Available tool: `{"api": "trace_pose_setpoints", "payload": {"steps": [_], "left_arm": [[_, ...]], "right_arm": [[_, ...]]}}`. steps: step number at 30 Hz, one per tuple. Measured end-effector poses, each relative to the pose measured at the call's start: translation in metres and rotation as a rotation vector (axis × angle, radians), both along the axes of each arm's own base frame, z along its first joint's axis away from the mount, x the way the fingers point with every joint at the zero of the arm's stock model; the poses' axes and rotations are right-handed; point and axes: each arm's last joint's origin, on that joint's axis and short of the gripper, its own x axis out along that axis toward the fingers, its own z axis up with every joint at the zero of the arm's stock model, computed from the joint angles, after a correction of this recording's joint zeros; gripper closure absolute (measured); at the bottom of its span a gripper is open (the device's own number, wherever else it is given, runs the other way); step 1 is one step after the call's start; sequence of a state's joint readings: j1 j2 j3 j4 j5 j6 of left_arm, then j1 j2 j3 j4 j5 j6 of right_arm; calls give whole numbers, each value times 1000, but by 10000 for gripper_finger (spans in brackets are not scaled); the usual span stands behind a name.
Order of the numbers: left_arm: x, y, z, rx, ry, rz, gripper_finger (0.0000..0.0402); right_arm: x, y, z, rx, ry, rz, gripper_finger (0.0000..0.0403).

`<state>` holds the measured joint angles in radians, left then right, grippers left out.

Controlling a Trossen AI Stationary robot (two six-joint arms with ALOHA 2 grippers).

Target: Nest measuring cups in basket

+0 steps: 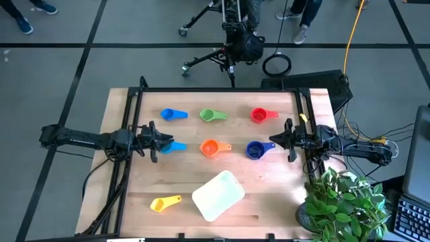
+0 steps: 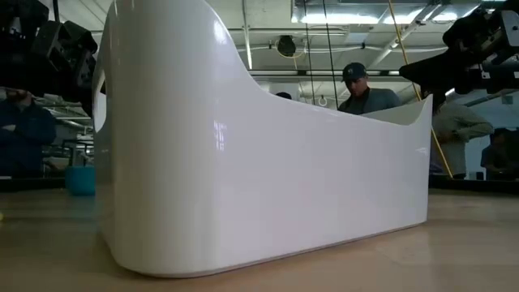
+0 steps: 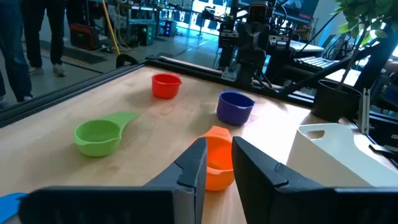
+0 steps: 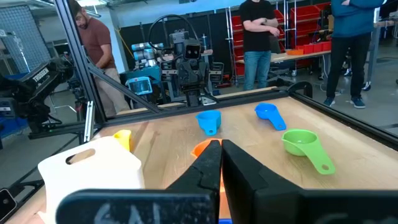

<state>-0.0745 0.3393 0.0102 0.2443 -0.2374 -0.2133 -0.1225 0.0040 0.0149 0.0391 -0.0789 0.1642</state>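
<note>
Seven measuring cups stand apart on the table. In the far row are blue (image 1: pixel 173 114), green (image 1: pixel 213 115) and red (image 1: pixel 262 115). In the middle row are light blue (image 1: pixel 176 146), orange (image 1: pixel 212 147) and dark blue (image 1: pixel 256 150). Yellow (image 1: pixel 164 203) lies near the front. The white basket (image 1: pixel 218 195) sits on its base, turned at a slant, with no cup in it. My left gripper (image 1: pixel 158 141) hovers at the left beside the light blue cup, with its fingers (image 3: pixel 219 149) slightly open. My right gripper (image 1: pixel 285 140) hovers at the right next to the dark blue cup and is shut (image 4: pixel 221 148).
A black frame rail (image 1: pixel 215 89) runs along the table's far edge and down both sides. A potted plant (image 1: pixel 342 202) stands at the near right corner. The basket (image 2: pixel 268 162) fills the low view. People stand in the room beyond the table (image 4: pixel 258 43).
</note>
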Motion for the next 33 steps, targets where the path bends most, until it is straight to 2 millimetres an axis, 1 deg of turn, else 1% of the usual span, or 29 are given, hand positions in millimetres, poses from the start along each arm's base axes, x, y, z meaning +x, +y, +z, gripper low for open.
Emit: {"api": "trace_pose_setpoints", "payload": {"steps": [33], "left_arm": [[0,0,0,0,0,0,325]], "right_arm": [[0,0,2,-2,-15,1,394]]}}
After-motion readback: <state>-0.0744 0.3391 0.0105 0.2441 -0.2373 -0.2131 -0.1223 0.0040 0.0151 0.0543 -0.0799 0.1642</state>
